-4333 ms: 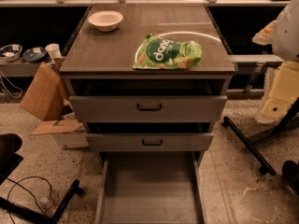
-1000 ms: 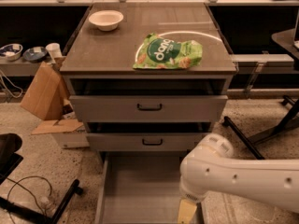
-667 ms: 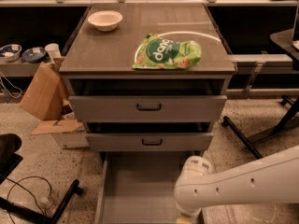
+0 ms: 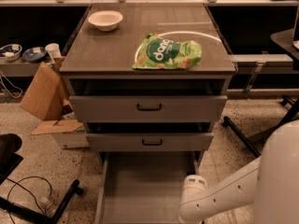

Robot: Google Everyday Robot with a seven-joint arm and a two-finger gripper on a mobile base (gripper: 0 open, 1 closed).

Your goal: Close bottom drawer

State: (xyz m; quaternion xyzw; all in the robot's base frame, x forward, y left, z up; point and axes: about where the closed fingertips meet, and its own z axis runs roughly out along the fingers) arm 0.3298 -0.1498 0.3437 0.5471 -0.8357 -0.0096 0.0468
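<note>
Bottom drawer (image 4: 142,185) open, front and claw below frame edge

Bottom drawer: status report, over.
Gripper out of frame, below the lower edge. Bottom drawer open, not yet pushed in. Arm hangs over its right front corner.

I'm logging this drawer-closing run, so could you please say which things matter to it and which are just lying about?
For the job: bottom drawer, pulled out; robot arm beside it, hand out of view past the lower edge.
Lying about: white bowl, green snack bag, cardboard box.
</note>
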